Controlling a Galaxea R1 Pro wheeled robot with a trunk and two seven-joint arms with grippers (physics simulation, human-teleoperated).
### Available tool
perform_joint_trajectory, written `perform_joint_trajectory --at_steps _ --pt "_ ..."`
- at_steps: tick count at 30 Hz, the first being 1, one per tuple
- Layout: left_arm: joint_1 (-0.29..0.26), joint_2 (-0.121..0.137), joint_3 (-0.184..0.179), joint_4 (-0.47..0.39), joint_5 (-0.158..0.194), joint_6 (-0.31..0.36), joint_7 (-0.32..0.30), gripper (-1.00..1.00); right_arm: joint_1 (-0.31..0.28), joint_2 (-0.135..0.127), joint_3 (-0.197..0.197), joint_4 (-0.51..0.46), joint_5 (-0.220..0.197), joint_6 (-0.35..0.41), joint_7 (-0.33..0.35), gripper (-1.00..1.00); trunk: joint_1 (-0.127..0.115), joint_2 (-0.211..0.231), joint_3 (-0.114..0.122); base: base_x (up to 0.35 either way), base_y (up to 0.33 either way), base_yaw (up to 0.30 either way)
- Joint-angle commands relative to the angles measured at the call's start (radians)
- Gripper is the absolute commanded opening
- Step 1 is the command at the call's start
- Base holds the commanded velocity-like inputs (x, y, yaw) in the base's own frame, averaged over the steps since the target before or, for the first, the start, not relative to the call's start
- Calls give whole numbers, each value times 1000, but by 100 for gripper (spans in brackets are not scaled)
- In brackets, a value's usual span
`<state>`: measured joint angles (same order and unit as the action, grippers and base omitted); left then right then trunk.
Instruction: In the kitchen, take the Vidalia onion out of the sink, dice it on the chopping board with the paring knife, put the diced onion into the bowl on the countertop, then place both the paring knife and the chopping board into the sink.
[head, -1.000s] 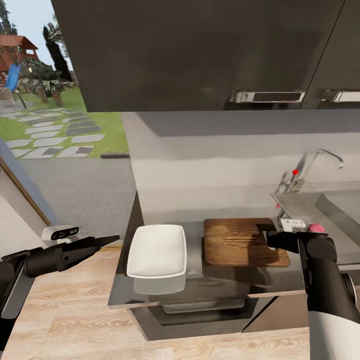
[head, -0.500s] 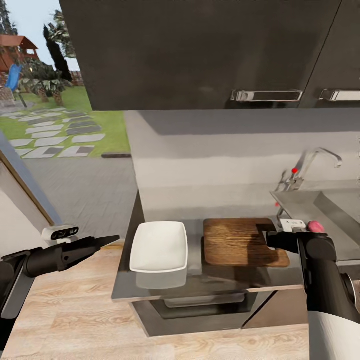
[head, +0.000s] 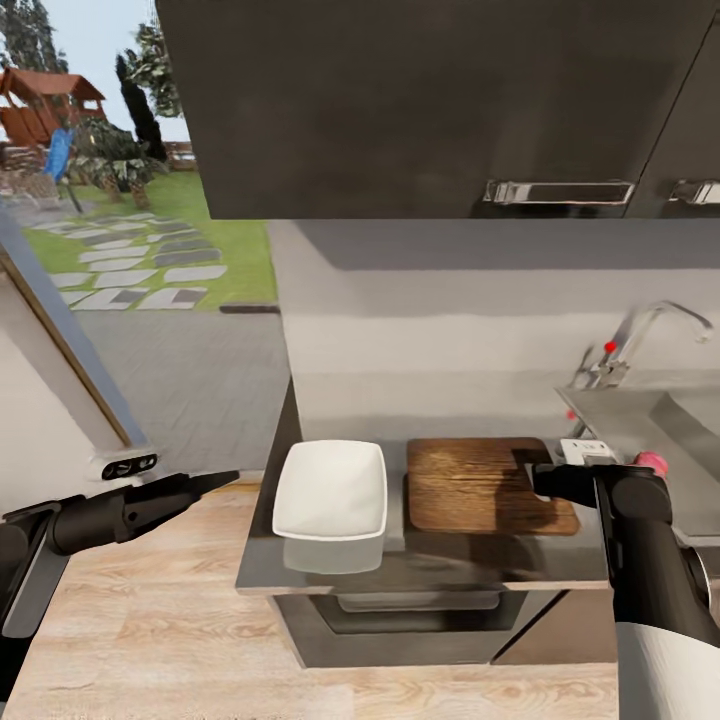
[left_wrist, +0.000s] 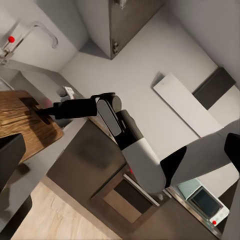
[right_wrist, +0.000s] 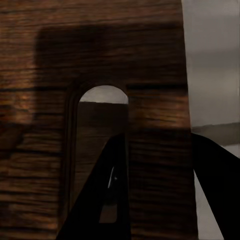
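While dark cabinets (head: 420, 100) fill the upper frame, the grey countertop (head: 420, 570) at lower centre carries a white bowl (head: 331, 490) beside the wooden board (head: 470, 485). At right, the right gripper (head: 540, 480) grips the board's end, one finger through the handle slot. At lower left, the left gripper (head: 215, 480) hangs over pale wood floor (head: 150, 640), grip unclear. The sink (head: 650, 420) sits far right.

Right gripper (head: 540, 481) extends forward, fingers gripping the board; left gripper (head: 222, 479) points right.

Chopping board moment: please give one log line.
right pincer: gripping chopping board slot end | bowl: empty | left pincer: idle
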<state>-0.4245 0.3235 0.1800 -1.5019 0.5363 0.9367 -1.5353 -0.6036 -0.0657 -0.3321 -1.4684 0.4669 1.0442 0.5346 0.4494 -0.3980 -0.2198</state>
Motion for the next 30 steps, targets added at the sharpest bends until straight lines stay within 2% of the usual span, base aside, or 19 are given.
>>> perform_joint_trajectory --at_steps 1,14,22,30 --pt "-1 0 -1 0 0 11 -3 100 -1 0 -1 -1 9 3 11 -100 1 -2 -2 0 -15 125" --pt "-1 0 -1 0 0 10 -3 100 -1 0 -2 -1 4 3 9 -100 1 -2 -2 -1 -2 21" --pt "-2 0 -1 0 1 10 -5 100 -1 0 -4 -1 3 3 10 -100 1 -2 -2 -145 0 0" --pt "-2 0 -1 1 6 13 -2 100 -1 0 -3 -1 4 3 11 -100 1 -2 -2 28 23 0"
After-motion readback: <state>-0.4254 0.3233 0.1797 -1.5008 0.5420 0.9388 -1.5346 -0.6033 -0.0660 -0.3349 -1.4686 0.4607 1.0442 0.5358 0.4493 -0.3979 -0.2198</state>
